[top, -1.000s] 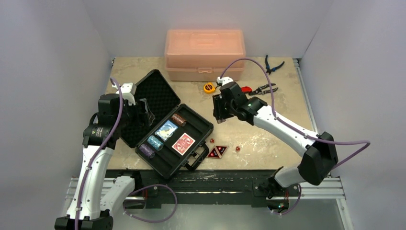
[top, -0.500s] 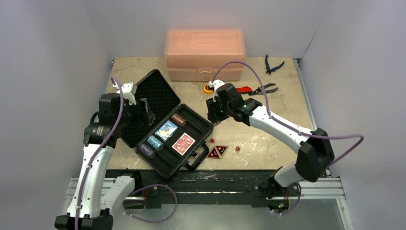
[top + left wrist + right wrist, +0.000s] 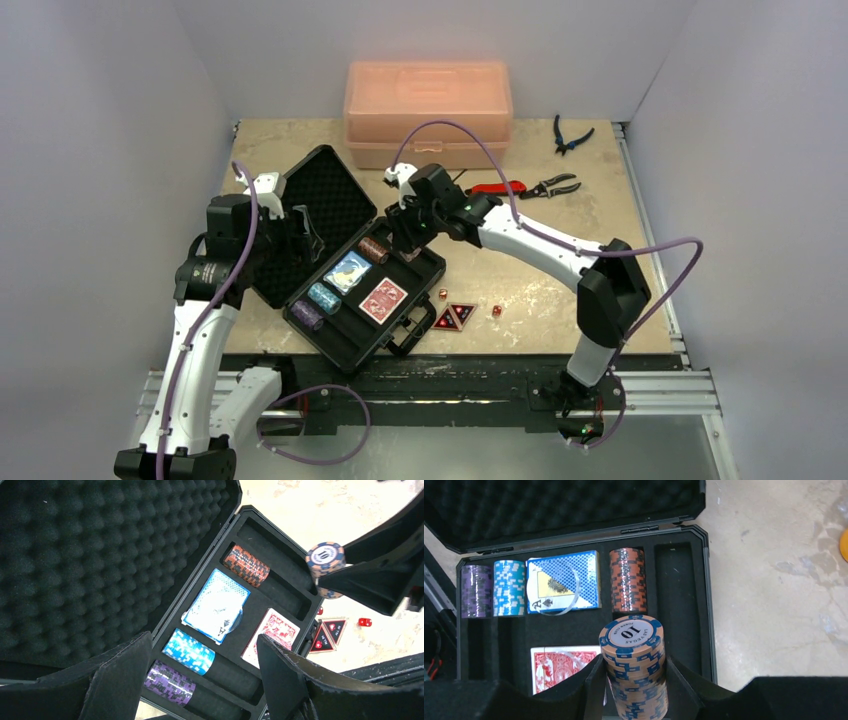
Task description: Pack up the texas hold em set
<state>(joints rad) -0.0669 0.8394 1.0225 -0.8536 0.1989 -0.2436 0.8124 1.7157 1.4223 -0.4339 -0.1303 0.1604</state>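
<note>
- Right arm has swung left from mid-desk and now hangs over the open black case (image 3: 340,348), which sits toward the desk's near left corner
- Right gripper (image 3: 634,680) is clamped on a tan-and-blue chip stack (image 3: 634,660), top chip marked 10, held above the tray
- Left gripper (image 3: 202,645) hovers over the case, fingers spread wide, nothing in them
- In the tray, one row: purple chips (image 3: 476,591), light-blue chips (image 3: 509,587), blue deck (image 3: 564,582), orange-black chips (image 3: 627,580)
- Red deck (image 3: 561,667) lies in the other row
- Black-red triangles (image 3: 454,317) and red dice (image 3: 496,311) lie on the desk by its near edge, right of the case
</note>
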